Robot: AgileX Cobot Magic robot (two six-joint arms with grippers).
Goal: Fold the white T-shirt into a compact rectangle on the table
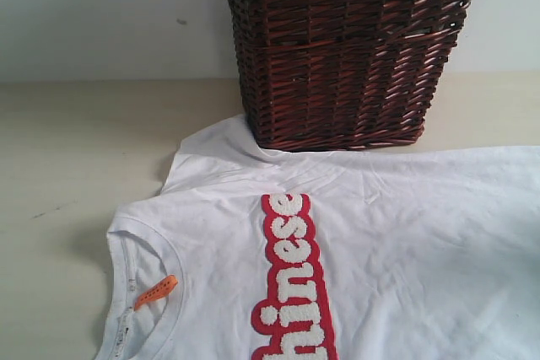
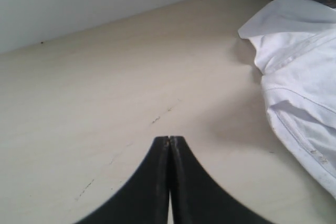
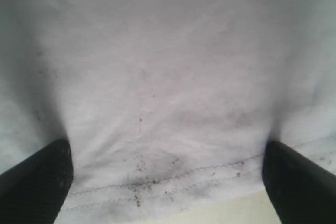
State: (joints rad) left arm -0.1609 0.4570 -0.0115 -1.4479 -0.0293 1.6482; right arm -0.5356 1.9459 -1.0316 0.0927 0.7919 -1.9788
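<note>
The white T-shirt (image 1: 405, 233) lies flat, print up, on the table (image 1: 76, 166), one sleeve touching the wicker basket (image 1: 346, 48). The left end effector (image 2: 169, 139) is pinched together over the table beside the shirt; the right end effector (image 3: 167, 145) stands wide apart astride the hem (image 3: 157, 184). Closing too shallow could catch one layer only, skewing the fold
</note>
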